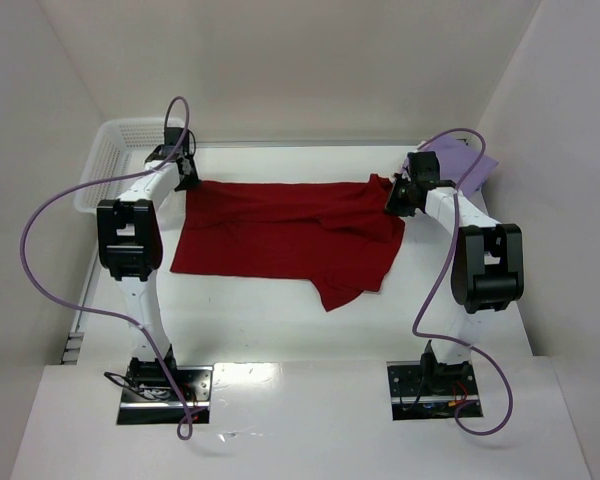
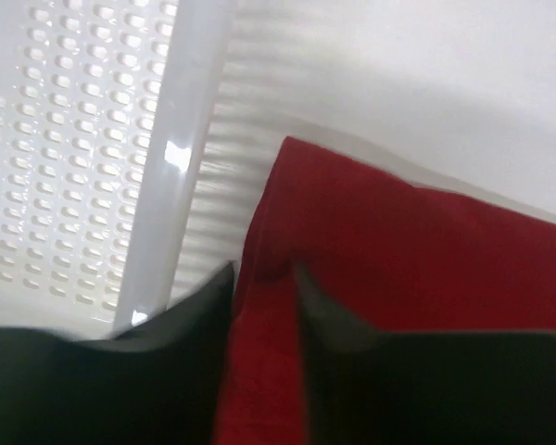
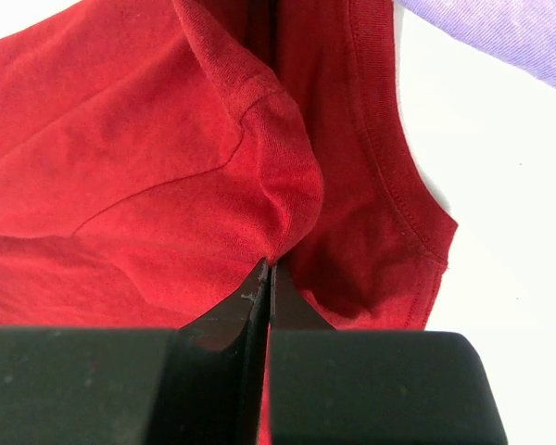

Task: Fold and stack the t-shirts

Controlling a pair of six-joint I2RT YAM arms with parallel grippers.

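Red cloth, overall: dark red t-shirt (image 1: 280, 235) lies spread across the middle of the bench (image 1: 280, 330), its length running left to right. One flap hangs toward the near side. It is not yet folded square.
White mesh basket (image 1: 108, 150): far-left corner of the bench, just beside the shirt's left end. Rigid plastic, no part in the fold.
Left fingers (image 2: 218, 301): at the shirt's far-left corner, close to the basket wall. They stand apart with a narrow gap, and the cloth edge lies in that gap. No pinch is evident in the wrist view.
Shirt, handling: judged light, limp, thin knit. It will sag and drag rather than hold a line, and creases show across the body. Not slippery, not fragile. Stretching at the hems is the risk if it is pulled hard.
Shirt, hold points: judged best at the two far corners or along stitched hems, where the cloth is doubled. Both ends should be lifted together so the fold falls straight.
Right fingers (image 3: 262, 287): pressed together on a raised ridge of the red cloth near the shirt's right end, beside a stitched hem. The nip is small and sits at the very tips, so slip is possible.
Lavender t-shirt (image 1: 470, 160): far-right corner, beyond the right arm. White bench shows between it and the red one in the right wrist view.
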